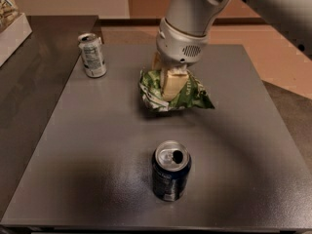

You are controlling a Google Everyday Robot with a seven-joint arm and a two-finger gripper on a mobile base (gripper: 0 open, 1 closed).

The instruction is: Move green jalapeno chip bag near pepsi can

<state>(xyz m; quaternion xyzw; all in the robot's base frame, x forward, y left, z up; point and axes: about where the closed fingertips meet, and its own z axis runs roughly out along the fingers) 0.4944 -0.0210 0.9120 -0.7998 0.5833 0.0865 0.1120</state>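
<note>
Flat grey square tabletop (73, 179) fills most of my feed, with a darker counter (29, 96) along the left and tan floor (287, 57) behind. The gripper (168, 87) comes down from the top centre, and its cream-coloured fingers (169, 79) are pinched tight into the crinkled light-green foil jalapeno chip bag (194, 92). The bag sits around the middle of the table, a bit toward the far side. I honestly can't tell if its bottom edge is touching the surface or hanging just above it.

The dark navy-blue pepsi can with the silver top (170, 172) stands upright nearer the front edge, almost straight below the bag on my screen, with a clear gap between them. A white-and-silver can with dark print (92, 55) stands upright at the far left corner, well apart from both.
</note>
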